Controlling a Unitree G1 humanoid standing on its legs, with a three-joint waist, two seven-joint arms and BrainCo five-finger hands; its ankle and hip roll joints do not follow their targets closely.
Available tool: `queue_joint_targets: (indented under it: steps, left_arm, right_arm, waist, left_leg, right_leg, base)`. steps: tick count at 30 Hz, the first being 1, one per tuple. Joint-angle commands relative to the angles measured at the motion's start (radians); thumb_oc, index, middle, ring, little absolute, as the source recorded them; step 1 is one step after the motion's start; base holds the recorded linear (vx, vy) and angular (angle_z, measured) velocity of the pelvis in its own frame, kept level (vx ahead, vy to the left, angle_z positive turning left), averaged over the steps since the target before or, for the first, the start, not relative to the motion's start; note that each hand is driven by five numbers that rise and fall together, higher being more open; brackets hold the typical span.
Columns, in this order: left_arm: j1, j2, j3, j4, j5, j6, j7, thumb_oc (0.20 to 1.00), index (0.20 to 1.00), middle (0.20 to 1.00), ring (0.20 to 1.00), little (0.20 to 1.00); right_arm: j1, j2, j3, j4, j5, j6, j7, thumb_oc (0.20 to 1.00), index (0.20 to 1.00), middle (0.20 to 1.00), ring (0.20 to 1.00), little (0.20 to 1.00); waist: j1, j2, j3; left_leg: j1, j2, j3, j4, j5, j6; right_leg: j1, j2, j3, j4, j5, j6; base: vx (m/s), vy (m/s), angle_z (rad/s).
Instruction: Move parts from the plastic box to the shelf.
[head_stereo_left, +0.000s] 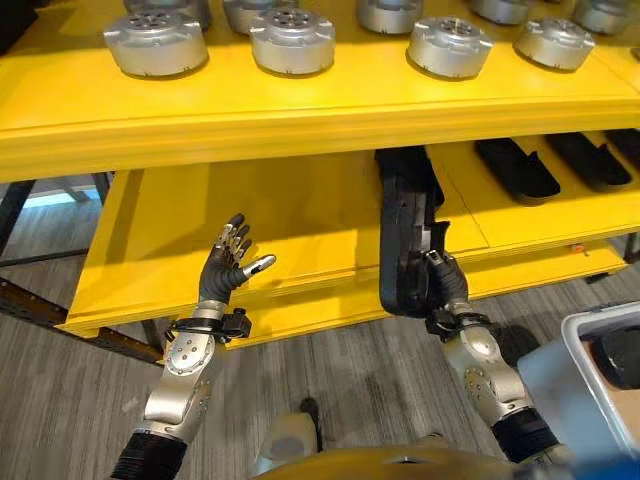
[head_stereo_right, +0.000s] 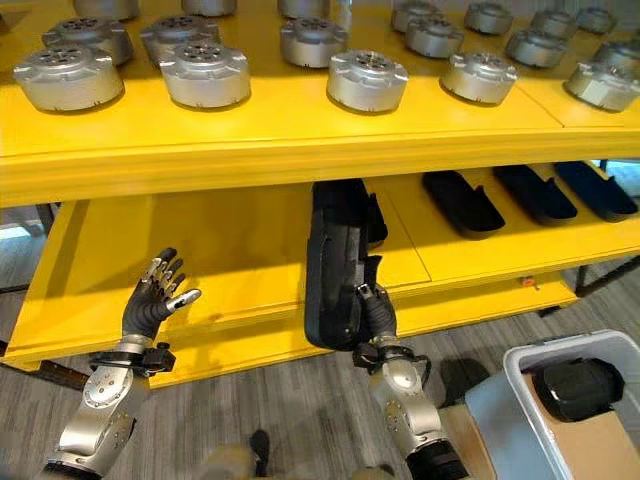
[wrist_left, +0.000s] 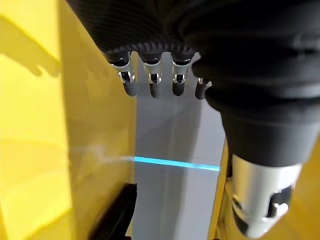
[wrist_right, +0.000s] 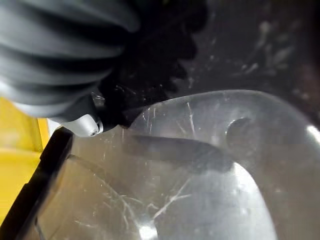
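Right hand: raised to the lower shelf, fingers clenched on a long black part standing beyond them. Left hand: fingers released, spread.

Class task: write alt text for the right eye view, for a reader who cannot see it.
The robot's right hand holds a long black part at the front edge of a yellow shelf's lower level. Its left hand hovers open nearby; round silver parts line the upper level, black parts lie farther right, and a plastic box sits lower right.
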Motion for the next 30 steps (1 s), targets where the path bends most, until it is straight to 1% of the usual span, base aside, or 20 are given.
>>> queue_joint_targets:
  steps: [1,2,3,5,7,11,13,16,18,22,23,24,26,29,30]
  left_arm:
    - [-0.014,0.009,0.015,-0.07,0.031,-0.048,-0.001,1.0,1.0,1.0,1.0,1.0]
    - [-0.014,0.009,0.015,-0.07,0.031,-0.048,-0.001,1.0,1.0,1.0,1.0,1.0]
    - [-0.015,0.004,0.011,-0.066,0.035,-0.049,-0.008,1.0,1.0,1.0,1.0,1.0]
    - [-0.012,-0.007,0.002,-0.057,0.032,-0.048,-0.017,1.0,1.0,1.0,1.0,1.0]
    - [-0.004,-0.014,-0.002,-0.054,0.028,-0.043,-0.024,1.0,1.0,1.0,1.0,1.0]
    - [0.016,-0.015,-0.005,-0.06,0.021,-0.037,-0.031,1.0,1.0,1.0,1.0,1.0]
    - [0.025,-0.012,-0.006,-0.066,0.011,-0.032,-0.031,1.0,1.0,1.0,1.0,1.0]
    - [0.024,-0.003,-0.012,-0.079,-0.001,-0.025,-0.029,1.0,1.0,1.0,1.0,1.0]
    - [0.02,0.0,-0.014,-0.083,-0.003,-0.024,-0.026,1.0,1.0,1.0,1.0,1.0]
    - [0.004,0.011,-0.018,-0.095,-0.023,-0.025,0.003,1.0,1.0,1.0,1.0,1.0]
    - [0.001,0.019,-0.017,-0.098,-0.03,-0.028,0.017,1.0,1.0,1.0,1.0,1.0]
    - [-0.003,0.023,-0.017,-0.1,-0.039,-0.03,0.024,1.0,1.0,1.0,1.0,1.0]
    - [-0.008,0.027,-0.02,-0.105,-0.05,-0.033,0.031,1.0,1.0,1.0,1.0,1.0]
    - [-0.02,0.039,-0.029,-0.116,-0.072,-0.041,0.036,1.0,1.0,1.0,1.0,1.0]
    - [-0.021,0.04,-0.029,-0.116,-0.072,-0.041,0.036,1.0,1.0,1.0,1.0,1.0]
  right_arm:
    - [-0.084,-0.037,-0.014,-0.071,0.015,-0.059,0.017,0.2,0.2,0.2,0.2,0.2]
    - [-0.084,-0.037,-0.014,-0.071,0.015,-0.059,0.017,0.2,0.2,0.2,0.2,0.2]
    - [-0.077,-0.049,-0.012,-0.085,0.016,-0.057,0.028,0.2,0.2,0.2,0.2,0.2]
    - [-0.063,-0.064,-0.016,-0.097,0.015,-0.055,0.036,0.2,0.2,0.2,0.2,0.2]
    - [-0.058,-0.08,-0.021,-0.111,0.011,-0.051,0.045,0.2,0.2,0.2,0.2,0.2]
    - [-0.078,-0.099,-0.013,-0.119,-0.011,-0.046,0.05,0.2,0.2,0.2,0.2,0.2]
    - [-0.103,-0.102,-0.003,-0.114,-0.014,-0.044,0.051,0.2,0.2,0.2,0.2,0.2]
    - [-0.176,-0.099,0.03,-0.088,-0.006,-0.04,0.043,0.2,0.2,0.2,0.2,0.2]
    - [-0.207,-0.095,0.042,-0.077,-0.009,-0.039,0.038,0.2,0.2,0.2,0.2,0.2]
    - [-0.344,-0.06,0.086,-0.025,-0.013,-0.036,-0.008,0.2,0.2,0.2,0.2,0.2]
    - [-0.402,-0.038,0.102,0.011,-0.008,-0.04,-0.031,0.2,0.2,0.2,0.2,0.2]
    - [-0.435,-0.028,0.108,0.032,-0.009,-0.043,-0.046,0.2,0.2,0.2,0.2,0.2]
    - [-0.488,-0.009,0.11,0.068,-0.008,-0.046,-0.069,0.2,0.2,0.2,0.2,0.2]
    - [-0.579,-0.006,0.104,0.095,-0.025,-0.054,-0.108,0.2,0.2,0.2,0.2,0.2]
    - [-0.58,-0.006,0.104,0.096,-0.024,-0.055,-0.107,0.2,0.2,0.2,0.2,0.2]
  waist:
    - [-0.025,0.008,0.03]
    - [-0.025,0.008,0.031]
    - [-0.025,-0.007,0.036]
    - [-0.025,-0.02,0.027]
    - [-0.022,-0.023,0.015]
    - [-0.008,-0.026,-0.001]
    - [0.001,-0.028,-0.006]
    - [0.027,-0.031,-0.006]
    - [0.034,-0.031,-0.003]
    - [0.077,-0.024,0.024]
    - [0.096,-0.017,0.042]
    - [0.107,-0.015,0.055]
    - [0.118,-0.01,0.066]
    - [0.143,0.003,0.101]
    - [0.142,0.002,0.1]
  left_leg:
    - [0.064,-0.003,0.006,-0.013,-0.084,-0.037]
    - [0.064,-0.003,0.006,-0.012,-0.084,-0.037]
    - [0.067,-0.008,-0.002,0.008,-0.096,-0.045]
    - [0.069,-0.009,-0.014,0.019,-0.101,-0.056]
    - [0.071,-0.002,-0.028,0.019,-0.098,-0.069]
    - [0.068,0.027,-0.05,0.015,-0.087,-0.095]
    - [0.068,0.042,-0.059,0.003,-0.074,-0.103]
    - [0.06,0.061,-0.075,-0.014,-0.056,-0.116]
    - [0.055,0.066,-0.082,-0.018,-0.051,-0.119]
    - [0.023,0.07,-0.112,-0.016,-0.034,-0.122]
    - [0.003,0.069,-0.131,-0.006,-0.032,-0.124]
    - [-0.013,0.066,-0.144,0.001,-0.027,-0.125]
    - [-0.044,0.055,-0.165,0.009,-0.02,-0.121]
    - [-0.084,0.048,-0.184,0.041,-0.023,-0.12]
    - [-0.088,0.046,-0.185,0.041,-0.02,-0.119]
  right_leg:
    - [-0.047,0.022,0.06,-0.079,0.076,0.054]
    - [-0.046,0.022,0.06,-0.079,0.076,0.054]
    - [-0.024,0.021,0.068,-0.086,0.072,0.059]
    - [0.006,0.028,0.063,-0.088,0.059,0.058]
    - [0.026,0.038,0.047,-0.079,0.038,0.052]
    - [0.056,0.049,-0.013,-0.068,-0.001,0.039]
    - [0.062,0.059,-0.031,-0.067,-0.016,0.032]
    - [0.065,0.071,-0.054,-0.059,-0.04,0.022]
    - [0.062,0.073,-0.059,-0.053,-0.046,0.018]
    - [0.035,0.074,-0.079,-0.005,-0.068,0.008]
    - [0.02,0.073,-0.081,0.022,-0.081,0.002]
    - [0.01,0.069,-0.088,0.033,-0.083,0.0]
    - [-0.009,0.062,-0.096,0.047,-0.082,-0.001]
    - [-0.035,0.052,-0.105,0.074,-0.085,-0.004]
    - [-0.037,0.051,-0.106,0.072,-0.082,-0.004]
  base:
    - [0.04,-0.03,0.17]
    - [0.07,-0.078,0.31]
    - [0.07,-0.104,0.34]
    - [0.09,-0.135,0.56]
    - [0.09,-0.157,0.78]
    - [0.06,-0.162,0.31]
    - [0.04,-0.156,0.23]
    - [0.01,-0.149,0.12]
    - [-0.01,-0.083,0.11]
    - [-0.07,-0.085,0.16]
    - [-0.11,-0.07,0.36]
    - [-0.13,-0.06,0.44]
    - [-0.09,-0.015,0.42]
    - [-0.09,-0.008,0.26]
    - [-0.08,0.009,0.3]
